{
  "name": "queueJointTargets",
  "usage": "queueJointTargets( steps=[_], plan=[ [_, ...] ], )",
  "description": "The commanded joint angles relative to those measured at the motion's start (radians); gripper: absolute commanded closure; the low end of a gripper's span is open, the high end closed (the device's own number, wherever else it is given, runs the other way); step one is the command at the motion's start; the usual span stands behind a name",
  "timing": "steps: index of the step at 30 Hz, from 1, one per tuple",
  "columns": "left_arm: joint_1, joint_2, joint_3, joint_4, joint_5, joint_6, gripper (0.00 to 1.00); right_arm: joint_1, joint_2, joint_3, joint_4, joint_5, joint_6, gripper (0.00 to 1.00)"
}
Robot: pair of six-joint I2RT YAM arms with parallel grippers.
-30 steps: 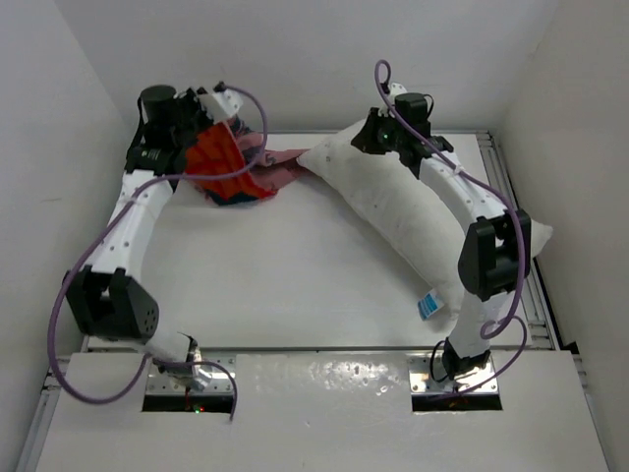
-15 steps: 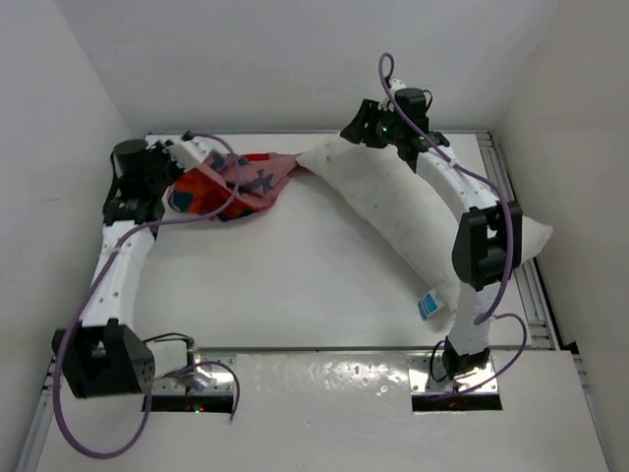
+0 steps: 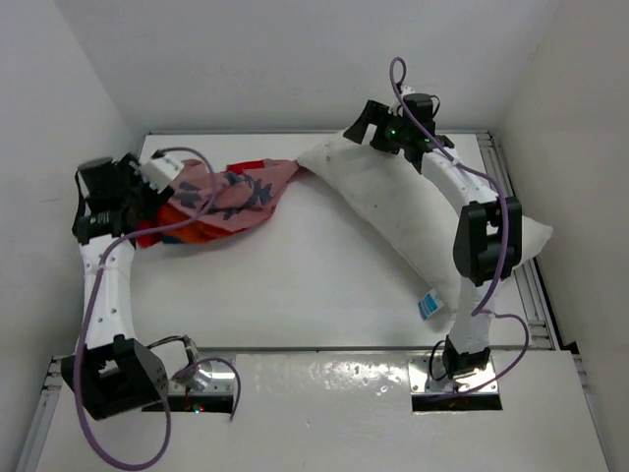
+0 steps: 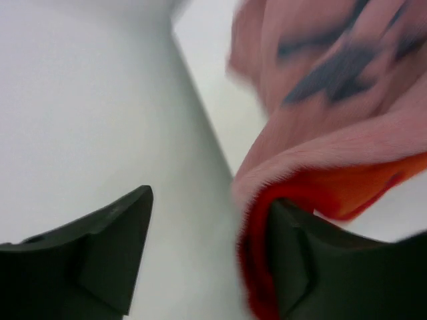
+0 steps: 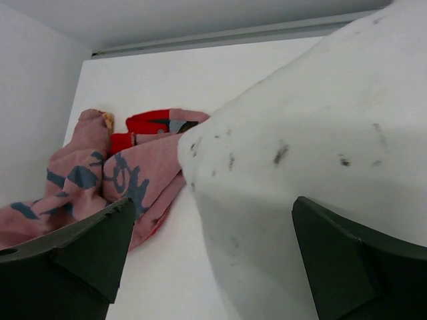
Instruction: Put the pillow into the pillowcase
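Pillowcase (image 3: 231, 192) crumpled, fuzzy pink; pillow (image 3: 393, 211) plump, white — dark-specked.

A matte white table top (image 3: 295, 285) fills the middle of the top view, evenly lit. Plain white walls close it in: the back wall (image 3: 295, 59) at 12 o'clock, a side wall (image 3: 49, 118) at 9 o'clock and another (image 3: 590, 147) at 3 o'clock. A silver metal rail (image 3: 539, 295) runs along the table's 3 o'clock edge, and a thinner strip (image 3: 285, 132) lines the 12 o'clock edge. At 6 o'clock a glossy white panel (image 3: 324, 413) catches soft patches of reflected light. Shadows are faint and diffuse.
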Motion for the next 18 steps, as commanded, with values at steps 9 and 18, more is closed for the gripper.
queueJointTargets(
  steps=[9, 18],
  plan=[
    [-0.519, 0.416, 0.333, -0.148, 0.171, 0.035, 0.30, -0.037, -0.150, -0.139, -0.066, 0.255, -0.195, 0.01],
    [-0.550, 0.617, 0.561, -0.255, 0.373, 0.076, 0.00, -0.060, -0.253, -0.239, -0.082, 0.359, -0.246, 0.01]
  ],
)
